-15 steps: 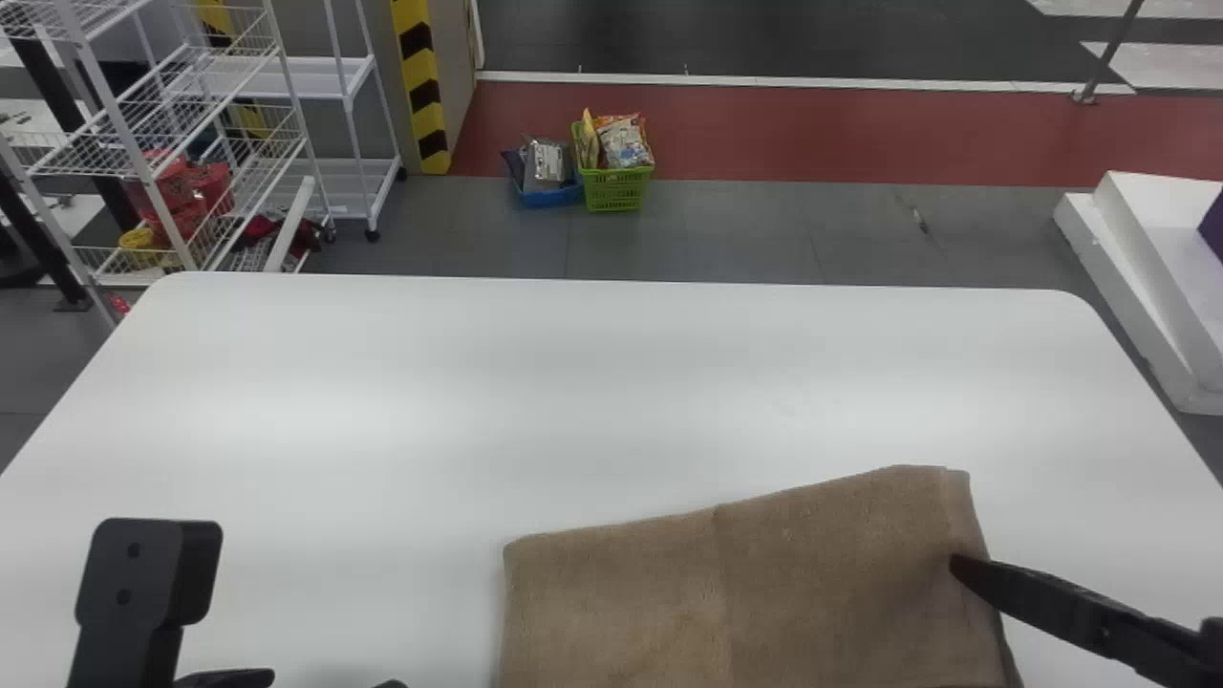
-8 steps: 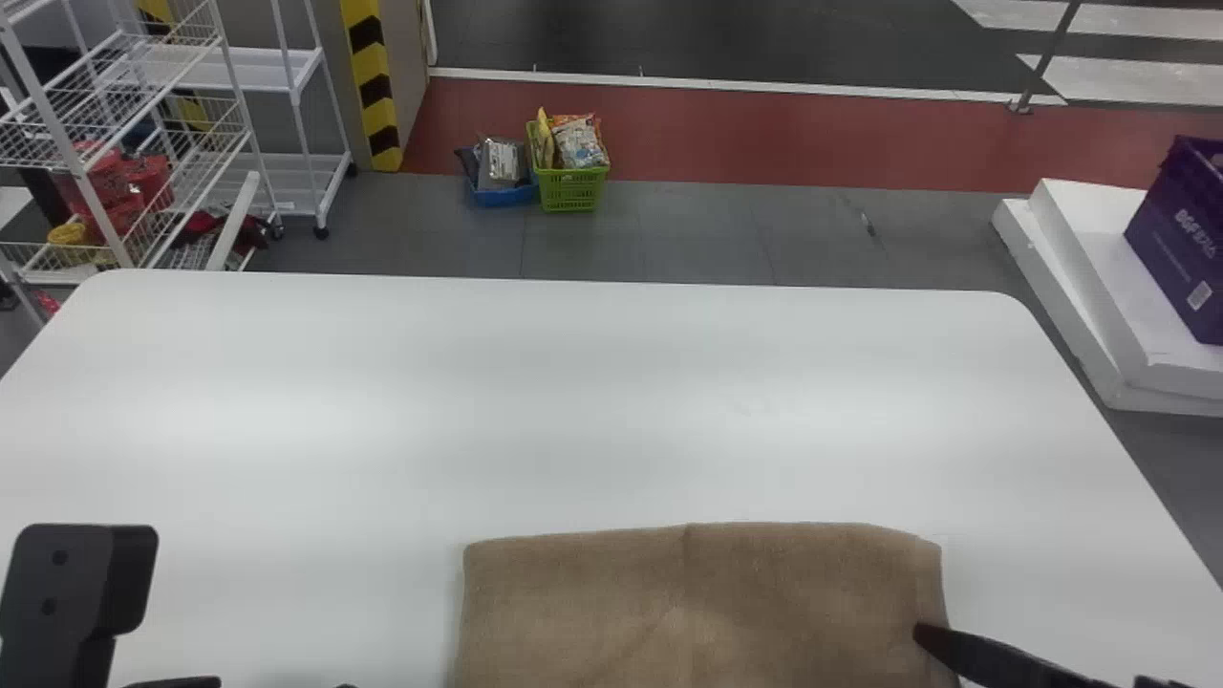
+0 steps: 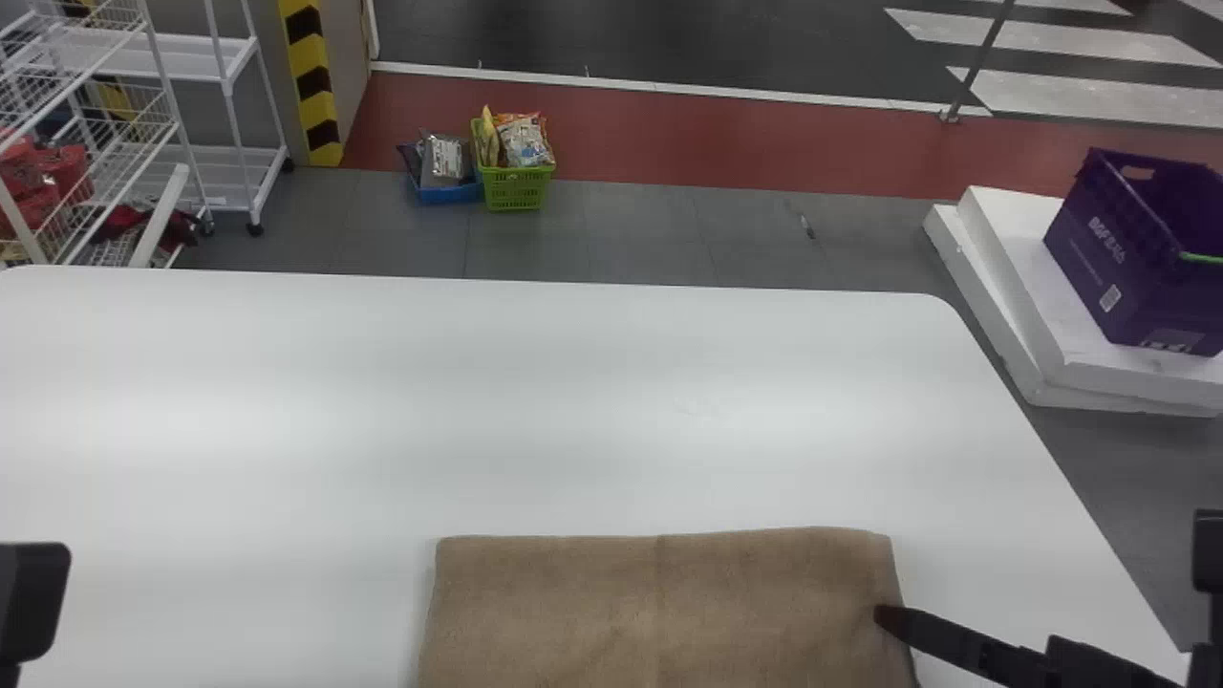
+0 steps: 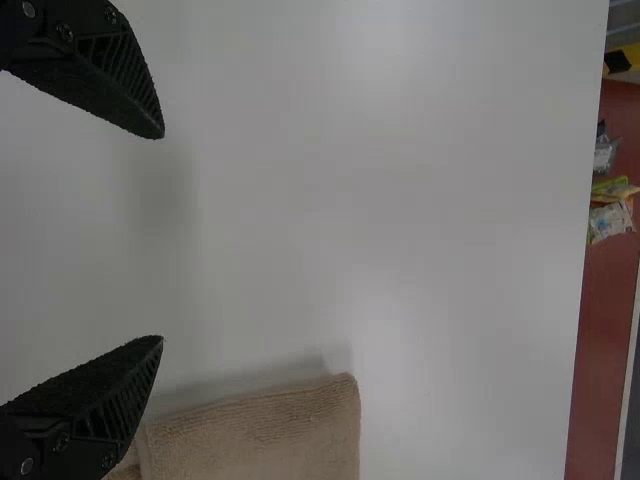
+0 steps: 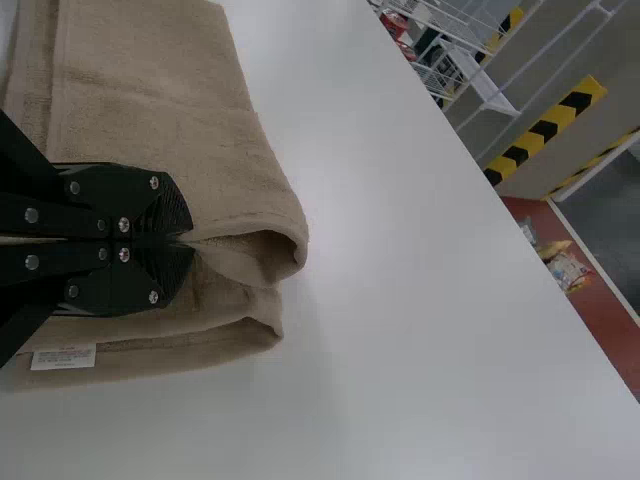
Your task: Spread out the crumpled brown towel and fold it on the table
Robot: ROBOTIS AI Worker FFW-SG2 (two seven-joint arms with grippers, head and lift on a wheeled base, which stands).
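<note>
Towel (image 3: 659, 612) Corner Drawn Back

Its far right corner has shifted toward the robot. Left gripper (image 3: 32, 602), fingers spread, hangs beside the towel, which lies folded on the table (image 3: 573, 411); right gripper (image 3: 887, 616) pinches its right edge.

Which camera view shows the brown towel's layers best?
The right wrist view: it shows the towel close, with layered edges and a white label. The head view shows its broad top; the left wrist view, one corner.

Beyond lie grey floor (image 3: 640, 229), a red strip (image 3: 717, 143) and white wire shelving (image 3: 239, 177).
</note>
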